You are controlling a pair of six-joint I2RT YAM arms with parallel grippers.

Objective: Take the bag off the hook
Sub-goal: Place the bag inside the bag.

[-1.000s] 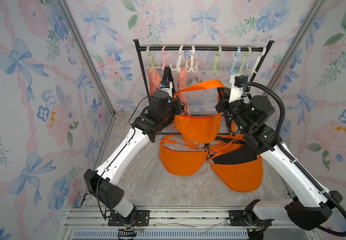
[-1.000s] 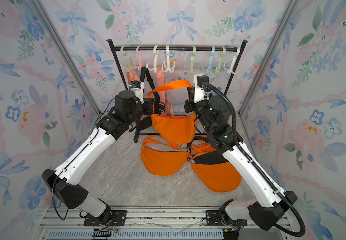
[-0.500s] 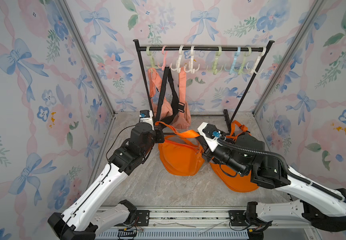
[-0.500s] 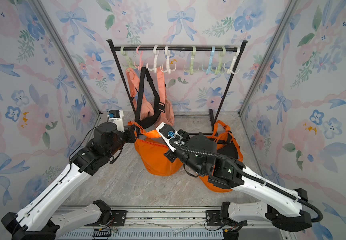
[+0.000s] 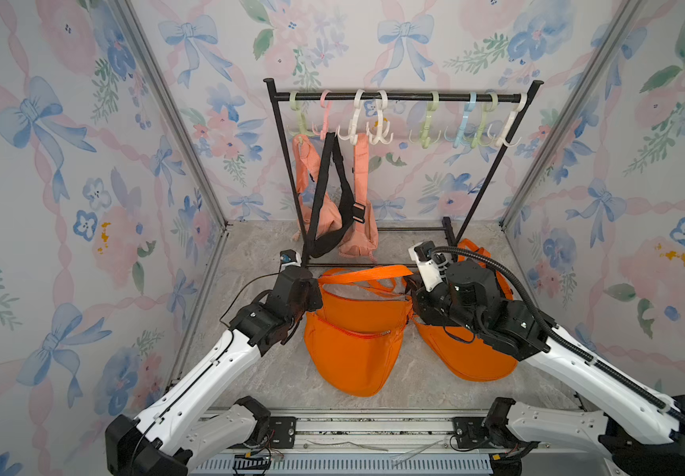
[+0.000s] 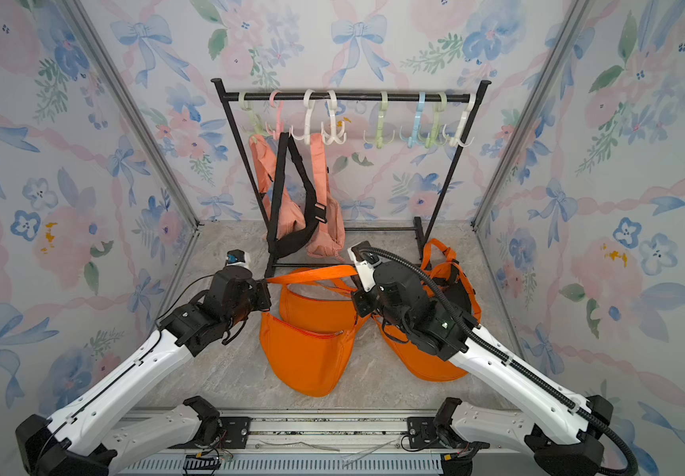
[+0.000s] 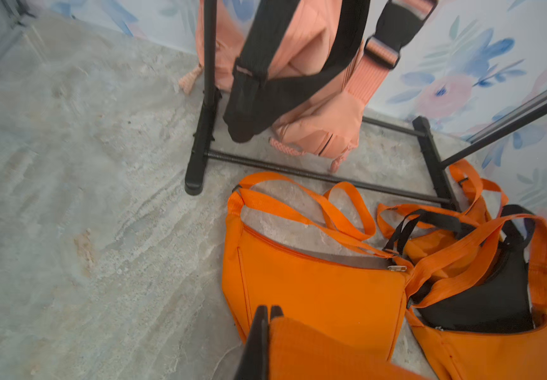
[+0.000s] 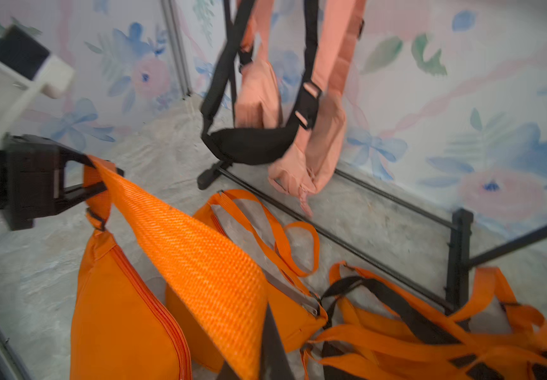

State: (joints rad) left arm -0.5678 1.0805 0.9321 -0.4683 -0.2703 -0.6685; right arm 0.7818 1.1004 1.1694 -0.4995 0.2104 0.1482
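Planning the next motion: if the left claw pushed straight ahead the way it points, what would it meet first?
Probably the orange bag lying on the floor just beyond the left claw, which is shut on an orange strap; depth is hard to judge.

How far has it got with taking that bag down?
Done: the orange bag is off the hooks, down by other orange bags on the floor. In hand: the left gripper and right gripper pinch its strap. Left: probably just letting go; pink bags and a black bag hang on the rack.
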